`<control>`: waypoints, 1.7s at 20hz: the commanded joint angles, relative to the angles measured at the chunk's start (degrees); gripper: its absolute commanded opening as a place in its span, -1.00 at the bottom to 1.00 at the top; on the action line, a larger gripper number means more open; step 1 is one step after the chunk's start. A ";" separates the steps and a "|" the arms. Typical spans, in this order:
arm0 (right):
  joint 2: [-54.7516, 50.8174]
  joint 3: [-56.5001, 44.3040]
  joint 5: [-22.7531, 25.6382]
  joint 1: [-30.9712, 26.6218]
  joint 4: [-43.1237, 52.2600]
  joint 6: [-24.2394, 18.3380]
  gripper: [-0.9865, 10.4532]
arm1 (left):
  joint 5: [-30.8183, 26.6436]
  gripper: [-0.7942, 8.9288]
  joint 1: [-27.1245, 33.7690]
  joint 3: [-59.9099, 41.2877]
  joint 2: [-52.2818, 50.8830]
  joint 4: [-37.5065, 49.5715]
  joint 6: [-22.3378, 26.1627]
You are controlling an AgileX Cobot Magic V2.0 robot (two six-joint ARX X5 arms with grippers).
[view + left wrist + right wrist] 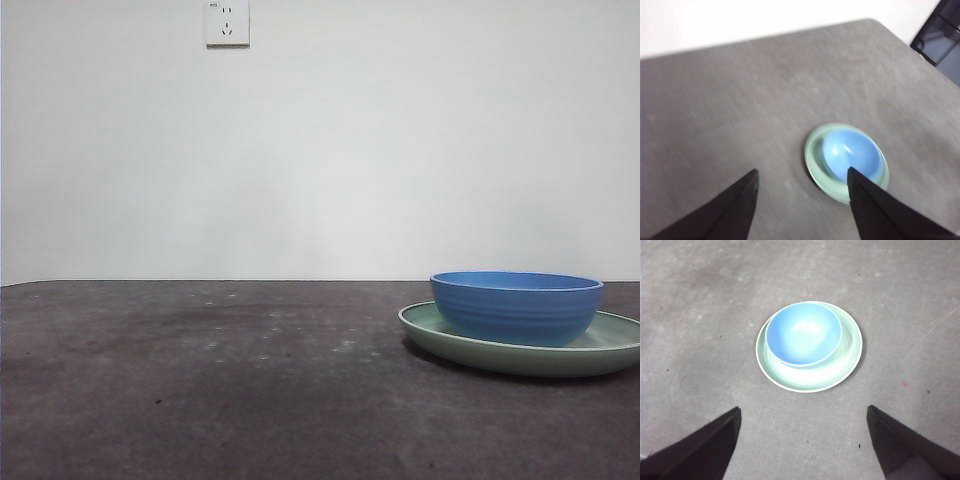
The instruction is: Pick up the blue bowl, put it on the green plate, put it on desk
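One step is judged done: the blue bowl (517, 305) is seated on the green plate (440, 335) at the tabletop's (200, 380) right, while both claws, left claw (802, 182) and right claw (802, 415), are held spread and empty above.

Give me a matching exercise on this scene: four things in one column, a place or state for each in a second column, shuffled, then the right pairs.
Things
1. blue bowl
2. green plate
3. wall socket
4. right gripper

Places or states
A. on the white wall, high above the desk
B. open, above the desk, holding nothing
C. lying flat on the desk, carrying another thing
D. sitting upright on the plate, off its centre

Pairs: 1-D, 2-C, 3-A, 4-B
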 commanded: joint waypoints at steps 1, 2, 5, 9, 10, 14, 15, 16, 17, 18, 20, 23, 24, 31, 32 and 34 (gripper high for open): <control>0.24 1.16 0.00 0.20 0.55 0.39 -0.12 | 3.61 -0.24 -0.33 -11.69 -6.40 3.72 2.01; 0.24 1.16 0.00 0.20 0.55 0.42 -0.12 | 5.11 -0.24 -0.33 -15.93 -8.81 4.81 2.25; 0.26 1.16 0.00 0.20 0.52 0.48 -0.12 | 9.55 -0.24 -0.33 -25.90 -13.66 6.91 2.97; 0.26 1.16 -0.02 0.20 0.39 1.03 -0.12 | 15.23 -0.24 -0.37 -35.15 -17.03 9.86 4.31; 0.26 1.16 -0.04 0.20 0.31 1.33 -0.12 | 17.16 -0.24 -0.37 -35.95 -17.20 10.08 4.72; 0.33 1.16 -0.02 0.20 0.28 1.92 -0.12 | 23.23 -0.24 -0.50 -36.30 -17.18 10.73 5.55; 0.35 1.16 -0.02 0.20 0.28 2.01 -0.12 | 23.23 -0.24 -0.48 -36.30 -17.18 10.97 5.55; 0.35 1.14 -0.02 0.20 0.28 2.14 -0.12 | 23.23 -0.24 -0.48 -36.30 -17.18 11.19 5.53; 0.35 1.14 -0.02 0.20 0.31 2.19 -0.12 | 23.23 -0.24 -0.48 -36.30 -17.18 11.28 5.53; 0.35 1.14 0.00 0.20 0.28 2.45 -0.12 | 23.23 -0.24 -0.48 -36.30 -17.18 11.28 5.53; 0.35 1.14 0.02 0.20 0.28 2.99 -0.12 | 23.23 -0.24 -0.48 -36.30 -17.18 11.28 5.53; 1.25 1.05 0.07 0.13 0.26 5.11 -0.12 | 23.21 -0.24 -0.48 -36.30 -17.18 11.28 5.51; 2.08 0.76 0.15 0.13 0.28 5.62 -0.13 | 23.23 -0.24 -0.48 -36.30 -17.18 11.28 5.51; 12.28 -10.34 1.36 -3.80 13.09 6.51 -0.23 | 23.23 -0.24 -0.48 -36.30 -17.20 11.02 5.49; 14.62 -12.22 -1.29 -5.44 16.79 6.99 -0.23 | 23.23 -0.24 -0.48 -36.30 -17.20 11.02 5.49; 20.22 -14.75 -4.61 -9.38 22.51 7.43 -0.23 | 23.23 -0.24 -0.48 -36.30 -17.20 10.88 5.49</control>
